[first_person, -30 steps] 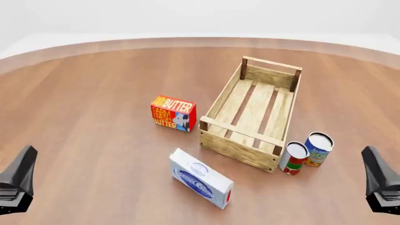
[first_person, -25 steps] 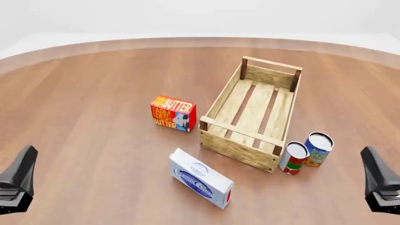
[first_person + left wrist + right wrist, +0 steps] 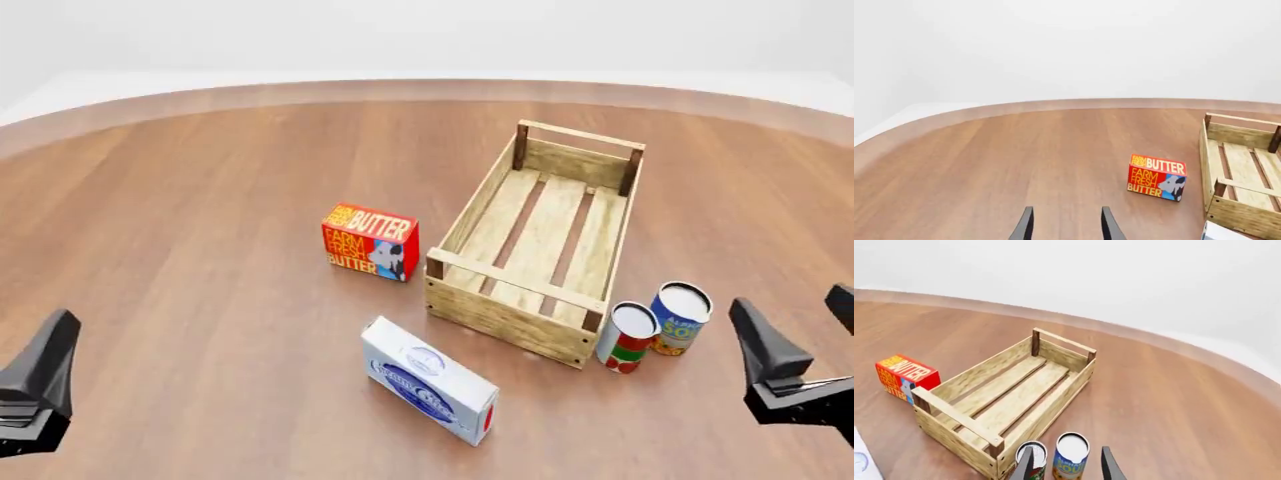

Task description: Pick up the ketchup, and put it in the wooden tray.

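Note:
The ketchup is the small red-and-white can at the tray's near right corner. The wooden tray (image 3: pixel 511 318) lies empty at centre right of the table, long side running away from me; it also shows in the left wrist view (image 3: pixel 1244 220) and the right wrist view (image 3: pixel 954 432). My left gripper (image 3: pixel 34 385) is open and empty at the near left edge, far from the tray. My right gripper (image 3: pixel 797 355) is open and empty at the near right, just right of the two cans. The fingers stand apart in both wrist views, left (image 3: pixel 1067 231) and right (image 3: pixel 1066 469).
A red butter box (image 3: pixel 370 241) stands left of the tray. A blue-and-white box (image 3: pixel 429 378) lies in front of it. A small red-and-white can (image 3: pixel 627 336) and a blue can (image 3: pixel 682 316) stand at the tray's near right corner, right before the right gripper.

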Robot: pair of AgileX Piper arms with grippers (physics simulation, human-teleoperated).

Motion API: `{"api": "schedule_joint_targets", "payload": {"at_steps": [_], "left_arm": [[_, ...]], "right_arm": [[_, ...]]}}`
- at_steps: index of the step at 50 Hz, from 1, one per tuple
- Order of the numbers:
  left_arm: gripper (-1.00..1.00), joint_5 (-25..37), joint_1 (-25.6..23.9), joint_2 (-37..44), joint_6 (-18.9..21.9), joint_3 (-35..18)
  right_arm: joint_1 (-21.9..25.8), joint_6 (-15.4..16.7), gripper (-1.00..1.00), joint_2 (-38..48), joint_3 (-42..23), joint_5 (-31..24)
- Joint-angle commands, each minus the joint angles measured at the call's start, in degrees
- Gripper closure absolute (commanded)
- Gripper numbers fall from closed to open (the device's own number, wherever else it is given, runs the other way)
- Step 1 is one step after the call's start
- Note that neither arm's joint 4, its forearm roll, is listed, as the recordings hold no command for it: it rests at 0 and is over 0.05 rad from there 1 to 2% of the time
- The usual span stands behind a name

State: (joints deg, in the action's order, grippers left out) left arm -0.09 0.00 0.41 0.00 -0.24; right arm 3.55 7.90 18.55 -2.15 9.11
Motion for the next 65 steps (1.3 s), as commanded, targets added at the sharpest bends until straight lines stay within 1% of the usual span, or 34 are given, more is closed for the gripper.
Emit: {"api": "schedule_joint_targets", "payload": {"at_steps": [1,2,5,6,7,8,9,10,13,16,17,18,19,22,24,26,30,32,35,41,49,51,58,61,65], "left_arm": [[-1.0,0.0,0.0,0.01,0.0,-0.01],[-1.0,0.0,0.0,0.01,0.0,-0.01],[-1.0,0.0,0.0,0.01,0.0,-0.01],[-1.0,0.0,0.0,0.01,0.0,-0.01],[-1.0,0.0,0.0,0.01,0.0,-0.01],[-1.0,0.0,0.0,0.01,0.0,-0.01],[-1.0,0.0,0.0,0.01,0.0,-0.01],[-1.0,0.0,0.0,0.01,0.0,-0.01],[-1.0,0.0,0.0,0.01,0.0,-0.01],[-1.0,0.0,0.0,0.01,0.0,-0.01],[-1.0,0.0,0.0,0.01,0.0,-0.01],[-1.0,0.0,0.0,0.01,0.0,-0.01],[-1.0,0.0,0.0,0.01,0.0,-0.01],[-1.0,0.0,0.0,0.01,0.0,-0.01],[-1.0,0.0,0.0,0.01,0.0,-0.01],[-1.0,0.0,0.0,0.01,0.0,-0.01],[-1.0,0.0,0.0,0.01,0.0,-0.01],[-1.0,0.0,0.0,0.01,0.0,-0.01],[-1.0,0.0,0.0,0.01,0.0,-0.01],[-1.0,0.0,0.0,0.01,0.0,-0.01],[-1.0,0.0,0.0,0.01,0.0,-0.01],[-1.0,0.0,0.0,0.01,0.0,-0.01],[-1.0,0.0,0.0,0.01,0.0,-0.01],[-1.0,0.0,0.0,0.01,0.0,-0.01],[-1.0,0.0,0.0,0.01,0.0,-0.01]], "right_arm": [[6.57,-0.48,-1.0,9.95,-4.97,2.12],[7.45,-0.86,-1.0,10.54,-6.0,1.58],[8.62,-1.06,-1.0,12.91,-6.43,2.47],[10.33,-1.83,-1.0,15.71,-7.41,3.36],[10.33,-1.83,-1.0,15.82,-7.41,3.46],[11.31,-2.38,-1.0,15.85,-7.87,3.38],[11.95,-2.13,-1.0,18.08,-8.53,3.87],[12.49,-2.25,-1.0,18.3,-8.9,3.93],[15.67,-3.03,-1.0,22.82,-10.91,4.81],[18.59,-3.4,-1.0,25.1,-12.75,4.78],[20.45,-4.91,-1.0,25.98,-13.55,4.99],[20.45,-4.91,-1.0,26.0,-13.56,5.01],[21.43,-5.45,-1.0,26.67,-14.0,5.15],[23.66,-4.91,-1.0,29.16,-15.42,5.18],[25.57,-5.52,-1.0,30.51,-16.32,5.37],[27.12,-5.35,-1.0,32.22,-17.14,5.59],[28.6,-5.72,-1.0,33.74,-17.9,5.76],[30.77,-6.68,-1.0,34.83,-18.61,6.27],[32.73,-6.58,-1.0,37.12,-19.6,6.84],[37.04,-7.36,-1.0,41.51,-21.48,8.27],[42.78,-7.37,-1.0,45.64,-24.33,8.29],[43.08,-7.45,-1.0,46.11,-24.57,8.23],[47.45,-7.57,-1.0,49.39,-26.64,8.36],[48.09,-7.62,-1.0,49.69,-26.96,8.34],[50.2,-7.86,-1.0,50.84,-27.83,8.51]]}}
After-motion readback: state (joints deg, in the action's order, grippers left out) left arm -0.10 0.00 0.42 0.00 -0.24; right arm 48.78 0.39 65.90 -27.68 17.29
